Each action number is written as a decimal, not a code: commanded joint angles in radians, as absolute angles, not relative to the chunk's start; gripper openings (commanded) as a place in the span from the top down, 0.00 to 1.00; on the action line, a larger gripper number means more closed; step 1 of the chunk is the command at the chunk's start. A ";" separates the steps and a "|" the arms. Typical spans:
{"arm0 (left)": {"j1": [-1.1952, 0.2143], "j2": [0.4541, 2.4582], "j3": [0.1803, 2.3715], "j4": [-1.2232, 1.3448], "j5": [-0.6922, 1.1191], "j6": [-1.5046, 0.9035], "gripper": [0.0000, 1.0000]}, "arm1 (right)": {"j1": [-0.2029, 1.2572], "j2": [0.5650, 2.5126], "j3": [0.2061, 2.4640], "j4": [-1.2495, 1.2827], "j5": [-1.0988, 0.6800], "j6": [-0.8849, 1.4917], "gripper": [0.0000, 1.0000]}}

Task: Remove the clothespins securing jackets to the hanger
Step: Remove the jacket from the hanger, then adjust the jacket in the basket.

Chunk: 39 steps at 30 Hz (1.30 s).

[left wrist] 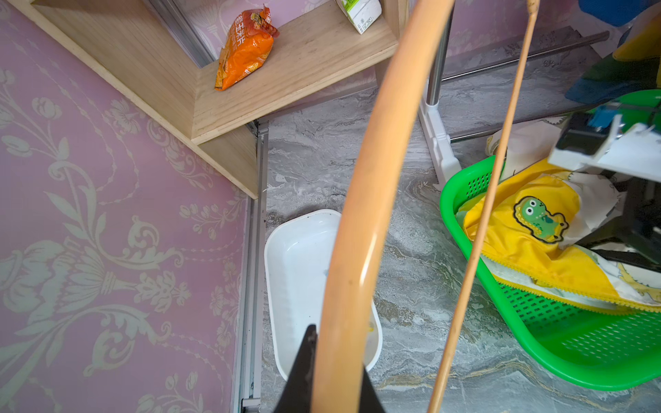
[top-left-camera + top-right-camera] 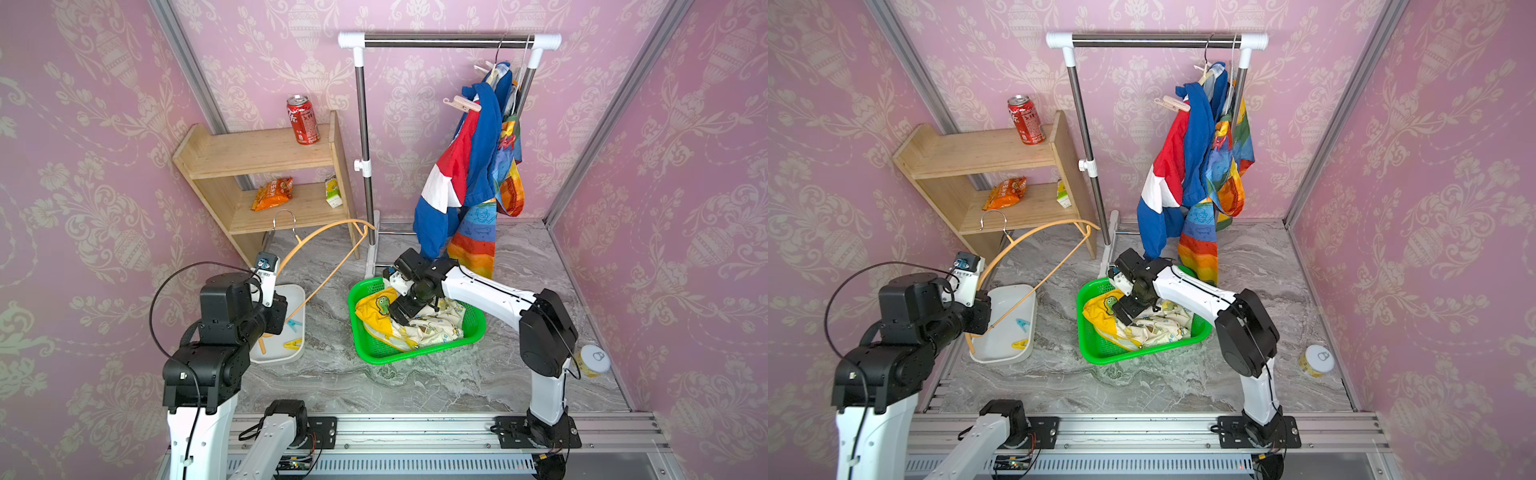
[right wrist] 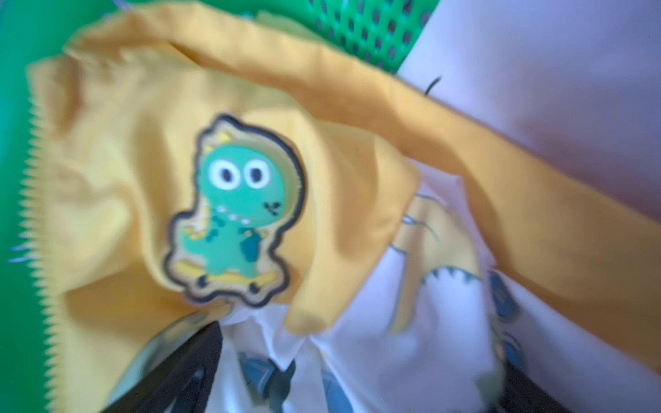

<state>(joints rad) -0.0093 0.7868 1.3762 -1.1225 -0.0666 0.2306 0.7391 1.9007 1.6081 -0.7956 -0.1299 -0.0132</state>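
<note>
A bare wooden hanger (image 2: 324, 232) leans up from my left gripper (image 1: 336, 379), which is shut on its lower end above the white tray (image 2: 297, 291). A blue clothespin (image 2: 294, 325) and a yellow clothespin (image 2: 293, 343) lie in that tray. The yellow dinosaur jacket (image 2: 374, 311) is bunched in the green basket (image 2: 415, 353). My right gripper (image 3: 350, 379) stands open just over its white lining. The blue-red-white jacket (image 2: 478, 153) and the rainbow jacket (image 2: 473, 245) hang on the rack. A pink-beige clothespin (image 2: 464, 104) and a red clothespin (image 2: 508, 141) are clipped on them.
The clothes rack (image 2: 449, 40) stands at the back, its post and foot close behind the basket. A wooden shelf (image 2: 257, 153) at the back left carries a red can (image 2: 302, 119), a snack bag (image 2: 272, 193) and a carton (image 2: 332, 190). A jar (image 2: 592, 360) sits by the right wall.
</note>
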 commanded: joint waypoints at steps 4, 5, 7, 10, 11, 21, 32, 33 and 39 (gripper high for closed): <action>-0.008 0.791 1.359 -1.040 -0.074 0.247 1.00 | 0.720 1.711 1.671 -0.914 -0.208 0.080 0.02; -0.008 0.792 1.358 -1.035 -0.072 0.246 1.00 | 0.720 1.693 1.671 -0.930 -0.215 0.094 0.02; -0.008 0.796 1.359 -1.027 -0.066 0.245 1.00 | 0.722 1.659 1.660 -0.942 -0.213 0.132 0.03; -0.008 0.804 1.359 -1.011 -0.058 0.247 1.00 | 0.727 1.602 1.562 -0.878 -0.205 0.220 0.04; -0.008 0.809 1.361 -1.008 -0.055 0.248 1.00 | 0.729 1.589 1.509 -0.842 -0.198 0.254 0.04; -0.008 0.840 1.368 -1.002 -0.031 0.254 1.00 | 0.836 1.688 1.348 -0.719 -0.082 0.406 0.17; -0.007 0.820 1.369 -1.038 -0.057 0.267 1.00 | 0.829 1.919 1.378 -0.736 0.053 0.411 0.09; -0.008 0.815 1.368 -1.044 -0.061 0.268 1.00 | 0.830 1.934 1.382 -0.729 0.060 0.410 0.09; -0.008 0.792 1.374 -1.075 -0.098 0.279 1.00 | 0.834 2.004 1.416 -0.711 0.085 0.431 0.07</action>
